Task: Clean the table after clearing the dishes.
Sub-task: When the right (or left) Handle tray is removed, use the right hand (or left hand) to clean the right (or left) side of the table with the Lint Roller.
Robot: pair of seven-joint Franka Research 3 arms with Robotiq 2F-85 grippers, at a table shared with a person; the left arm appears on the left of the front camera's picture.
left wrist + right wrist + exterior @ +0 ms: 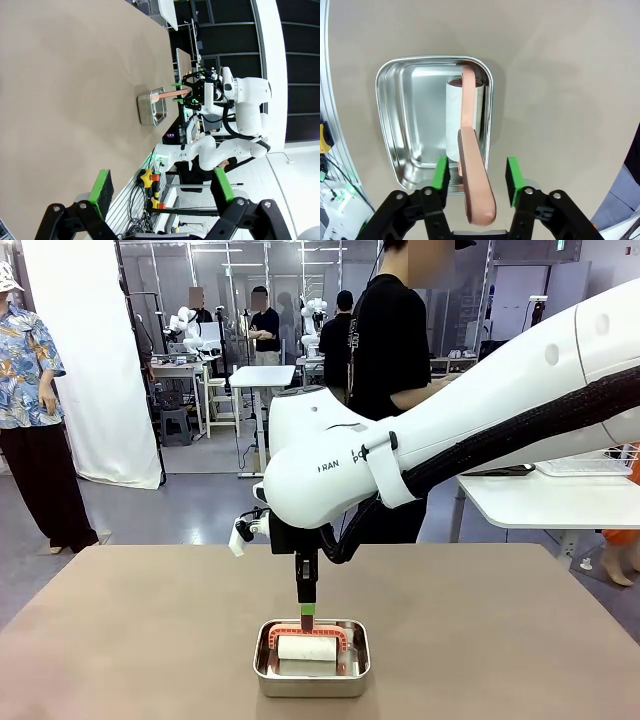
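Nearest me, a steel pan (310,686) at the table's (120,640) near edge holds the lint roller (307,647). My right gripper (477,173) straddles its raised pink handle (469,112), jaws apart, unclamped, for the pickup. Left gripper (163,186) gapes, idle.

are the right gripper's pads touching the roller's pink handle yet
Apart. The right wrist view shows the handle between the green pads of the right gripper, with a gap on each side.

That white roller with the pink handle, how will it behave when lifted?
Probably light: the roller looks like wound paper. Its handle looks like stiff plastic, unlikely to flop. Gripped at the handle's end, the roller might dip slightly.
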